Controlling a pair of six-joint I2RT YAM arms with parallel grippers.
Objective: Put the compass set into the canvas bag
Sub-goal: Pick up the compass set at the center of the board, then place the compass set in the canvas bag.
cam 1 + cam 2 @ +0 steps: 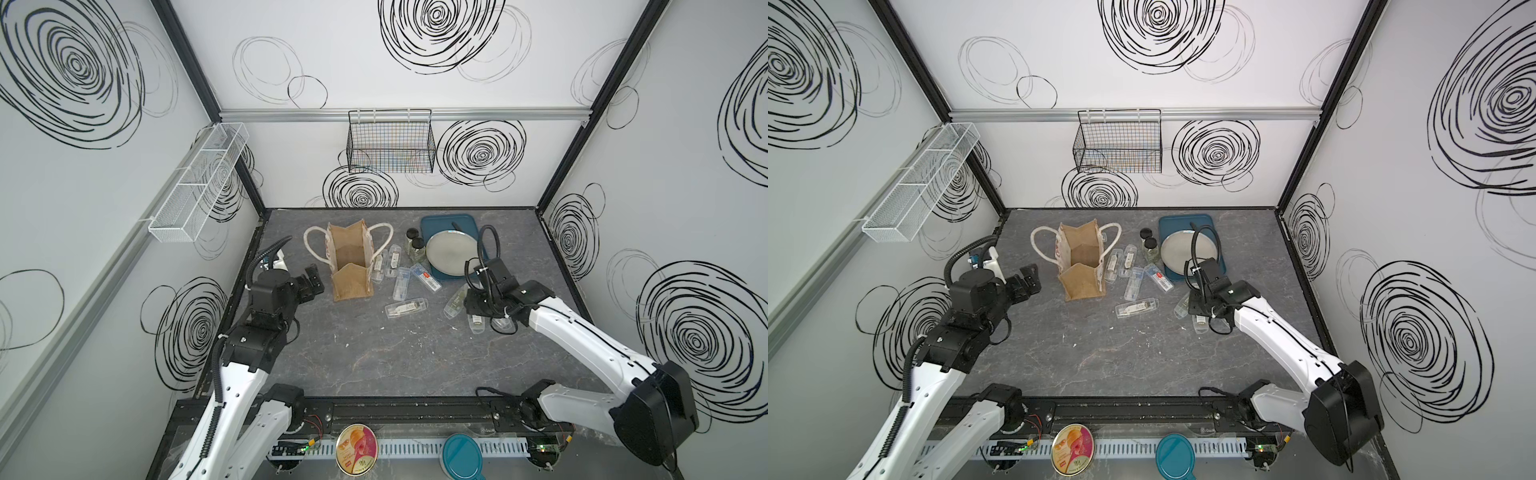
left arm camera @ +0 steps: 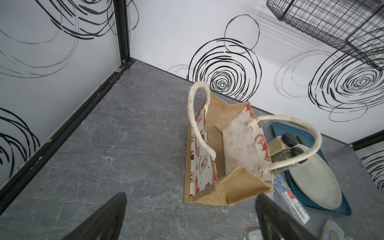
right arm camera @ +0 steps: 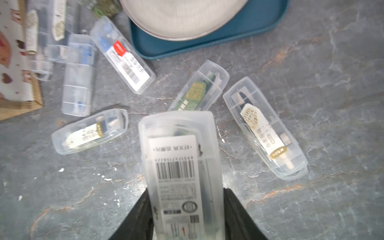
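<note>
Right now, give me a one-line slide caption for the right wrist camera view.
Right gripper grips a clear barcode-labelled compass case, with more cases and a blue tray beyond.

The compass set (image 3: pixel 180 166) bears a barcode label — digits and print too blurred to read

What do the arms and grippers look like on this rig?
The left arm and right arm have white shell links, black joints and wrists, and black corrugated cable conduit looping at each wrist. The left gripper and right gripper are black, with flat parallel fingers.
</note>
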